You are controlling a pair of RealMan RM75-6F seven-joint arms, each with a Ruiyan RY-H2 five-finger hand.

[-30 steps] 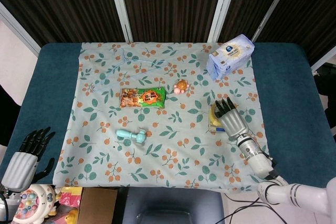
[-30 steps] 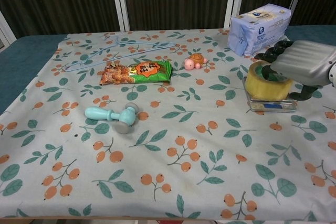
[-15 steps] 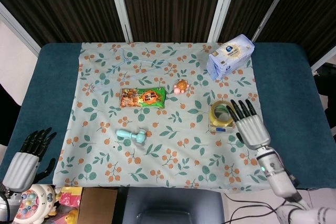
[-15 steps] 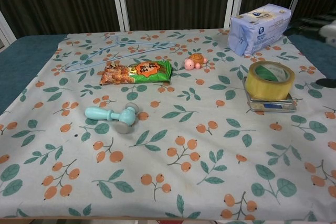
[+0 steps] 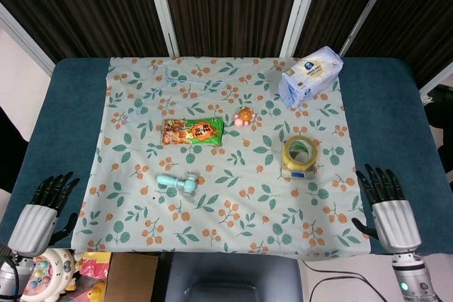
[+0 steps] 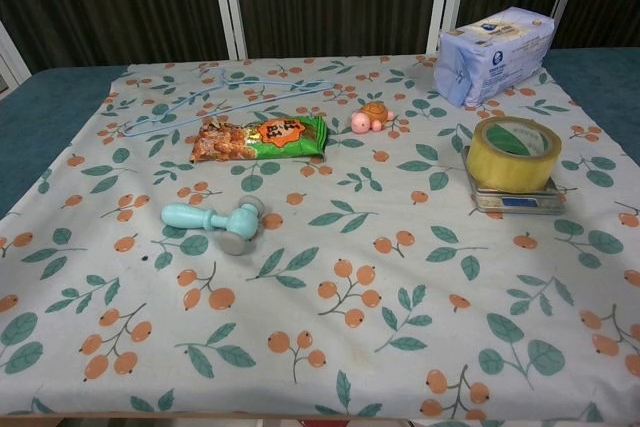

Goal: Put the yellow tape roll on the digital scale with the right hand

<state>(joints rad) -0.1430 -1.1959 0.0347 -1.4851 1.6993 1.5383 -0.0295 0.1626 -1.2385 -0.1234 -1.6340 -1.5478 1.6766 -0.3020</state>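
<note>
The yellow tape roll [image 5: 299, 152] [image 6: 513, 153] lies flat on top of the small digital scale [image 5: 298, 170] [image 6: 516, 199], at the right side of the floral cloth. My right hand [image 5: 389, 213] hangs off the table's near right corner, well clear of the roll, fingers spread and holding nothing. My left hand [image 5: 39, 214] hovers by the near left corner, also spread and empty. Neither hand shows in the chest view.
On the cloth lie a snack packet [image 5: 192, 132], a small orange turtle toy [image 5: 243, 116], a teal toy hammer [image 5: 178, 184], a light blue wire hanger [image 5: 167, 90] and a blue-white pack [image 5: 310, 74] at the back right. Toys and a cardboard box [image 5: 120, 274] sit below the left front edge.
My right hand let go of the tape roll on the scale and drew back toward the near right corner, leaving the chest view. The left hand barely shifted.
</note>
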